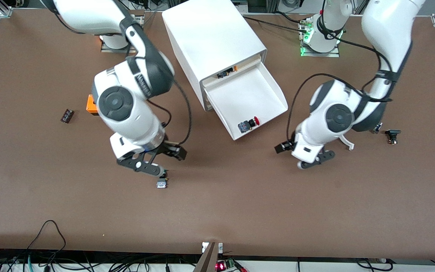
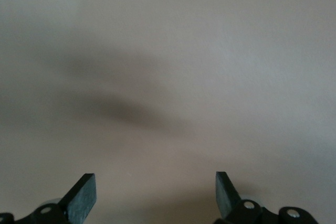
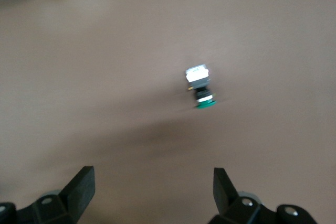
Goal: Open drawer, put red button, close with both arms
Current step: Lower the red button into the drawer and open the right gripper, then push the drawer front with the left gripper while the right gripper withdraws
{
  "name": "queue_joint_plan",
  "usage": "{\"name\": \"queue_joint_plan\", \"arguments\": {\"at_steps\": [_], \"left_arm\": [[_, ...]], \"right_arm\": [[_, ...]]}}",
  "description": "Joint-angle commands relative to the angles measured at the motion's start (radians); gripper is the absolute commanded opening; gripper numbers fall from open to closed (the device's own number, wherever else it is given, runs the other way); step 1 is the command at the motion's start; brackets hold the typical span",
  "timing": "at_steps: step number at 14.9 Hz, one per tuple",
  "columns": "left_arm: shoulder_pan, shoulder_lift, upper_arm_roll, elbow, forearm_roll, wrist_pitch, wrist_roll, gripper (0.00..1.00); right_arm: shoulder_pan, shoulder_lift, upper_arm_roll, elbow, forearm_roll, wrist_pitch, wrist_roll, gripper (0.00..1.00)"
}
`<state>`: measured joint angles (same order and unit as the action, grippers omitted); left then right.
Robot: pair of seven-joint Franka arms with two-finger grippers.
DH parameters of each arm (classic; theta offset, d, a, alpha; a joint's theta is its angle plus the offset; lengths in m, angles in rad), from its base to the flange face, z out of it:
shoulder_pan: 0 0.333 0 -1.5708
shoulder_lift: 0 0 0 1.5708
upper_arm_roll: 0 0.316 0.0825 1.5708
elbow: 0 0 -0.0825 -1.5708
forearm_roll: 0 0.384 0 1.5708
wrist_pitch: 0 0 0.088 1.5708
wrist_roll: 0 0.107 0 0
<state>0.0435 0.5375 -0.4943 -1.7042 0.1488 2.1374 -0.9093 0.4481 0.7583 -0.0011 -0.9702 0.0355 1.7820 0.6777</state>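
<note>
Two spread, empty black grippers, left point(image 1: 317, 160) and right point(image 1: 150, 168), should press the white drawer's cream front point(image 1: 261, 124) evenly, red mushroom-capped button point(image 1: 254, 121) inside.

We see a plain brown table point(image 1: 217, 211) carrying a white cabinet point(image 1: 210, 37) with a white drawer point(image 1: 251, 96). The red button point(image 1: 253, 121) shows a red cap and black body. The green button point(image 3: 202, 90) has a green cap.
</note>
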Motion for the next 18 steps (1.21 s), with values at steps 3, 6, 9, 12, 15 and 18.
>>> {"name": "queue_joint_plan", "arguments": {"at_steps": [3,6,9,12,15,18], "left_arm": [[-0.083,0.009,0.002,-0.023,-0.008,0.018,-0.157,1.0],[-0.122,0.018,-0.019,-0.035,-0.018,0.018,-0.168,1.0],[-0.113,0.013,-0.07,-0.06,-0.02,0.012,-0.168,1.0],[-0.093,0.01,-0.133,-0.098,-0.038,0.003,-0.166,1.0],[-0.057,0.01,-0.205,-0.12,-0.077,0.001,-0.169,1.0],[-0.051,0.01,-0.24,-0.132,-0.112,-0.025,-0.166,1.0]], "right_arm": [[-0.113,-0.014,0.013,-0.177,0.018,0.105,-0.248,1.0],[-0.147,-0.017,0.003,-0.222,0.014,0.109,-0.29,1.0],[-0.161,-0.025,-0.049,-0.237,0.004,0.111,-0.352,1.0],[-0.169,-0.066,-0.105,-0.294,0.014,0.132,-0.461,1.0],[-0.184,-0.151,-0.126,-0.398,0.015,0.183,-0.526,1.0],[-0.241,-0.27,-0.113,-0.524,0.014,0.235,-0.55,1.0]]}}
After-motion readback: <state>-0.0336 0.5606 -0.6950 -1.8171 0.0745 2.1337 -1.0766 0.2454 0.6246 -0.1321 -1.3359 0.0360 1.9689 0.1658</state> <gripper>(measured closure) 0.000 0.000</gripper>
